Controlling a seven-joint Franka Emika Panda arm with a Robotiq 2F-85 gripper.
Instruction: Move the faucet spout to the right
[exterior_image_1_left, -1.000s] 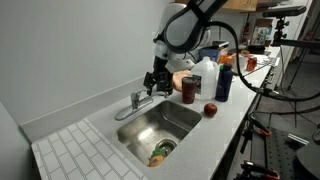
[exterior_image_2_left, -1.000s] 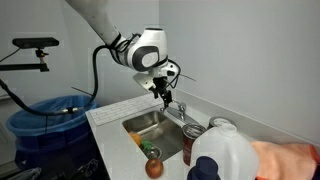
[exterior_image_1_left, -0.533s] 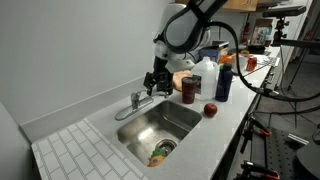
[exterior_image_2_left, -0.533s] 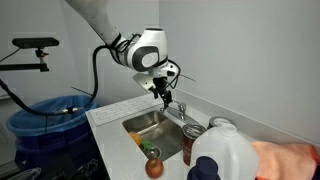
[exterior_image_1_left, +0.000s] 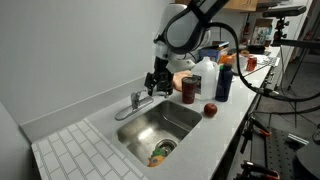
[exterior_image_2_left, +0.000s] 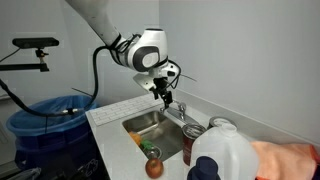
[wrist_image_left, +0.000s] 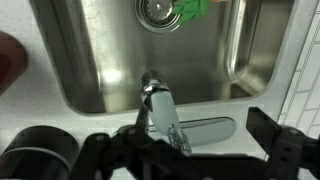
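Observation:
The chrome faucet spout (exterior_image_1_left: 127, 110) reaches from its stubby base out over the steel sink (exterior_image_1_left: 185, 125). It also shows in an exterior view (exterior_image_2_left: 176, 108) and in the wrist view (wrist_image_left: 158, 102), pointing into the basin. My gripper (exterior_image_1_left: 155, 82) hangs just above and behind the faucet, in both exterior views (exterior_image_2_left: 165, 95). In the wrist view its dark fingers (wrist_image_left: 185, 142) stand wide apart on either side of the faucet base, open and holding nothing. Whether a finger touches the faucet cannot be told.
A red apple (exterior_image_1_left: 210, 110), a milk jug (exterior_image_1_left: 205, 75), a blue bottle (exterior_image_1_left: 224, 78) and a dark jar (exterior_image_1_left: 188, 88) crowd the counter beside the sink. A green and orange item (wrist_image_left: 195, 8) lies by the drain. A white tiled drainboard (exterior_image_1_left: 70, 150) lies on the sink's other side.

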